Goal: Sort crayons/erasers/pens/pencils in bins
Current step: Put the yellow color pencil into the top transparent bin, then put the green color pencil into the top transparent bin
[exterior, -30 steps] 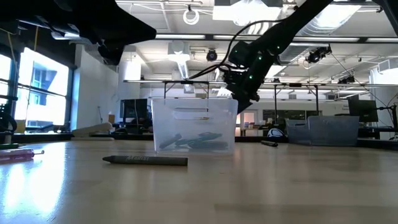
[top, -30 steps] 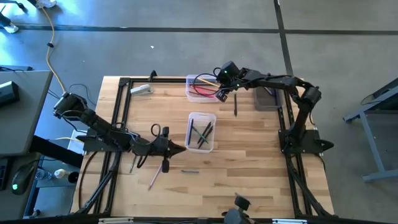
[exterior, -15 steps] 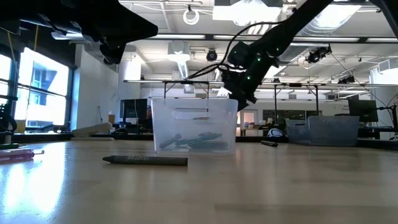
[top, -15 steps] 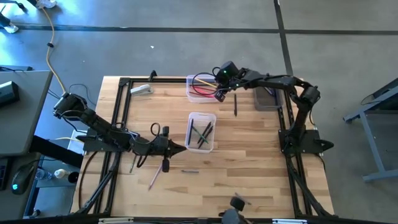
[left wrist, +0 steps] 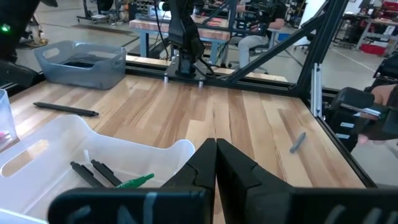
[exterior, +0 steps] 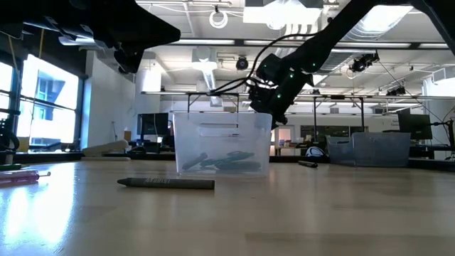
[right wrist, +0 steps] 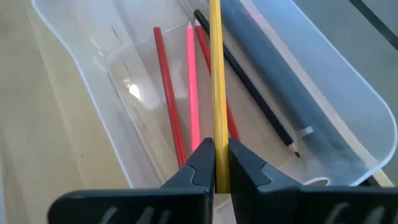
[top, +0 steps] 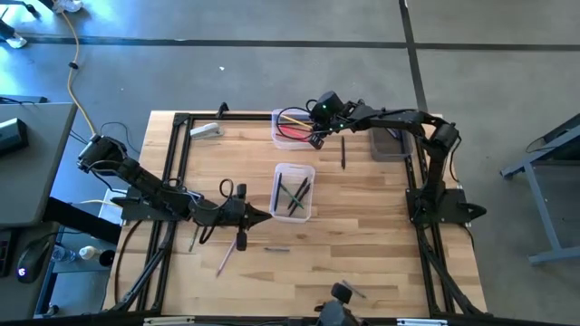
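Note:
A clear bin [top: 294, 128] at the table's far edge holds red and pink pencils [right wrist: 189, 93] and a black one. My right gripper [top: 318, 136] hangs over this bin's right end, shut on a yellow pencil [right wrist: 216, 62]. A second clear bin [top: 293, 191] at mid-table holds black pens and a green one [left wrist: 134, 182]. My left gripper [top: 265, 215] is shut and empty just left of it, shown in the left wrist view [left wrist: 216, 148]. A smoky grey bin [top: 390, 143] stands at the far right. My right gripper pinches the yellow pencil [right wrist: 216, 134] between its two fingers. The fingers come slanting down from the table's right side. The pencil runs straight on past the fingertips, above the far clear bin and the pencils in it. Which part of its length is held stays hidden.
A dark pen [top: 343, 154] lies between the far bin and the grey bin. A pink pencil [top: 224, 259], a dark crayon [top: 277, 248] and a thin green pencil [top: 241, 243] lie near the front left. A pale object [top: 207, 130] lies at the far left. A black frame rims the table.
My right gripper has moved a little toward the table's left edge with the yellow pencil, farther over the far clear bin. It stays shut on the pencil.

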